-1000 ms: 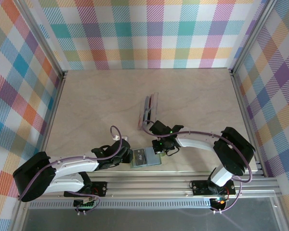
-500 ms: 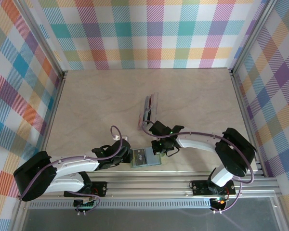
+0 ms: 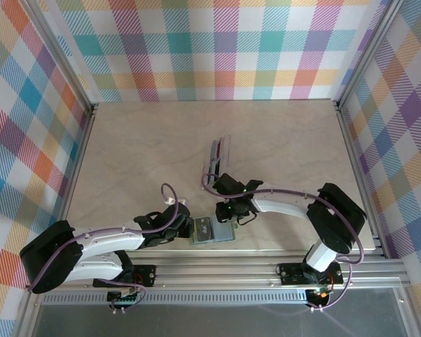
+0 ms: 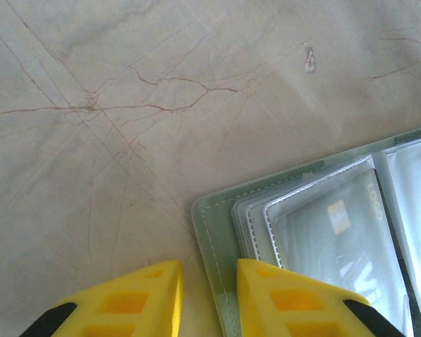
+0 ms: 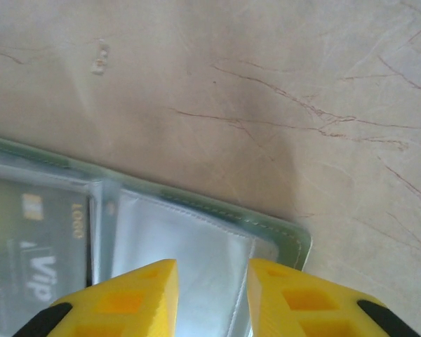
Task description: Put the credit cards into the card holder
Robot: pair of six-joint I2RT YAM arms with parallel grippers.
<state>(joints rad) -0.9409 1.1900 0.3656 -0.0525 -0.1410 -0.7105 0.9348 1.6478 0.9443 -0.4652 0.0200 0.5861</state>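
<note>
Inside one card holder (image 3: 223, 234), one dark card (image 3: 205, 228)

Card holder (image 3: 212, 230) open flat at table's near edge, pale grey-green cover with stitched border, clear sleeves fanned inside, dark card (image 5: 38, 235) with chip and VIP lettering seated in one sleeve, remaining cards (image 3: 215, 163) on edge farther back, detail indistinct.

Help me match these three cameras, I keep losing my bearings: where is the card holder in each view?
Top external: card holder lies open, low, just left of centre.
Left wrist: card holder sits in the lower right.
Right wrist: card holder spans the lower left.
Shared landmark: the sleeved credit card with a gold chip, rightward in left wrist, leftward in right wrist.
</note>
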